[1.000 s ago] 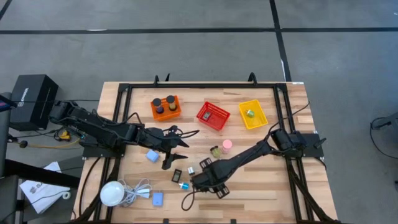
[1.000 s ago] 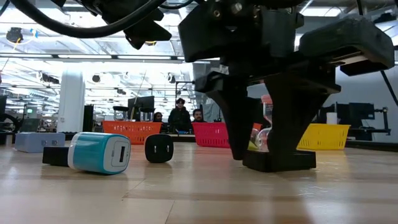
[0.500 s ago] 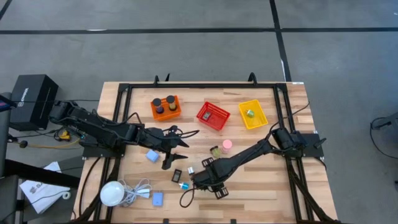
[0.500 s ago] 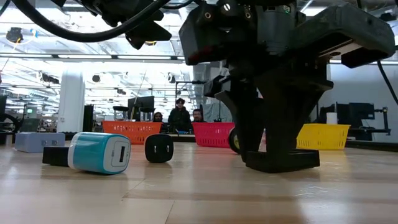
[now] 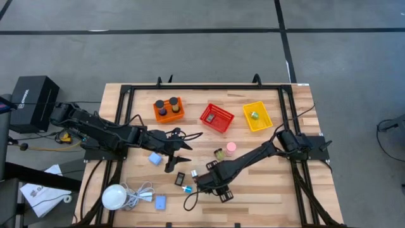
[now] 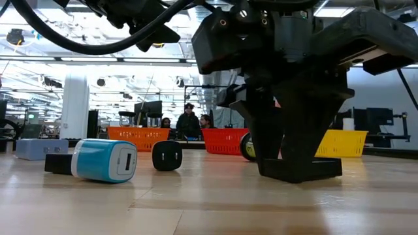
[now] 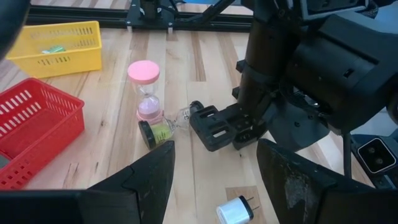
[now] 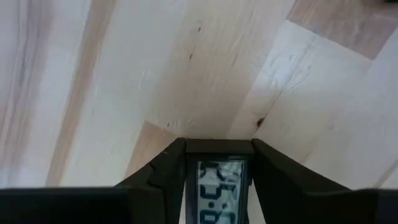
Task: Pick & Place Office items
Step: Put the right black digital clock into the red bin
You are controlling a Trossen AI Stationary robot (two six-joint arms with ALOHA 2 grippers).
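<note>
My right gripper (image 5: 204, 183) is low over the table's near middle, shut on a small black device with a grey number display (image 8: 219, 190). The low view shows it (image 6: 300, 166) reaching down to the wood. My left gripper (image 5: 181, 152) hangs open above the table left of centre, holding nothing; its fingers frame the left wrist view. A pink-topped hourglass (image 7: 146, 87) stands upright, with a black-and-green cylinder (image 7: 155, 132) lying at its base. A light-blue charger (image 6: 104, 160) and a black cube (image 6: 167, 155) lie on the table. My right gripper pinches the black display device between its two fingers (image 8: 165, 171), one on each side edge (image 8: 219, 149). The fingers come from above, pointing down at the wood. The device lies flat between them, display facing the wrist camera. I cannot tell if it is clear of the table.
Along the far side sit an orange basket (image 5: 169, 109) with two dark cylinders, a red basket (image 5: 217, 118) and a yellow basket (image 5: 257, 116). A white bulb with cable (image 5: 114, 197) lies near left, next to another light-blue piece (image 5: 160, 202). A white plug (image 7: 233, 211) lies nearby.
My right gripper has shifted slightly toward the table's right edge, staying down at the table. In the low view it now hides the hourglass behind it, and a dark round thing shows at its side.
</note>
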